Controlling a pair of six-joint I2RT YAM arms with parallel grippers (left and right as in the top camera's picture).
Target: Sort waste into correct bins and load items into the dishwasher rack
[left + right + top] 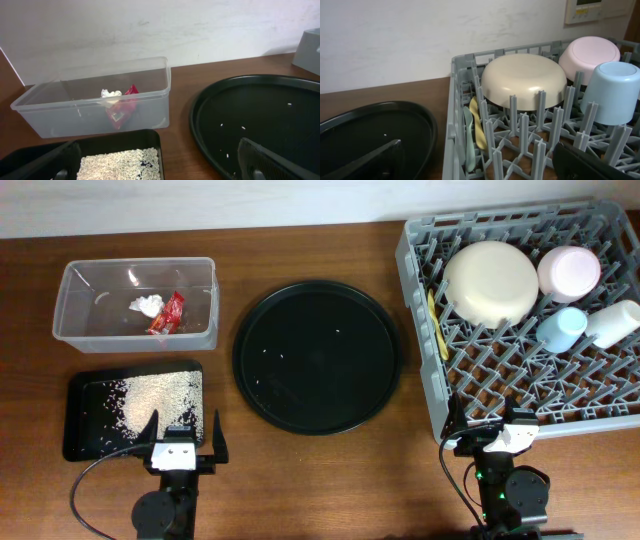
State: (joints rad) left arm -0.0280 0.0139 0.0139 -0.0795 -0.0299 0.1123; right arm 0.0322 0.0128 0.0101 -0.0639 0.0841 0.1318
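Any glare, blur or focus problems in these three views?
Overhead: sharp, even light, only faint sheen on the round black tray. Left wrist: clear tub sharp, near fingers dark and soft. Right wrist: cream bowl crisp, foreground finger blurred.

Large round black tray (320, 395) lying flat on brown wooden table (330, 480); white wall (200, 200) behind; pale control panel (592, 10) mounted on wall, partly cropped.

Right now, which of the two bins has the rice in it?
The shallow black tray, nearest the left gripper; the clear tub behind it holds the red wrapper and tissue.
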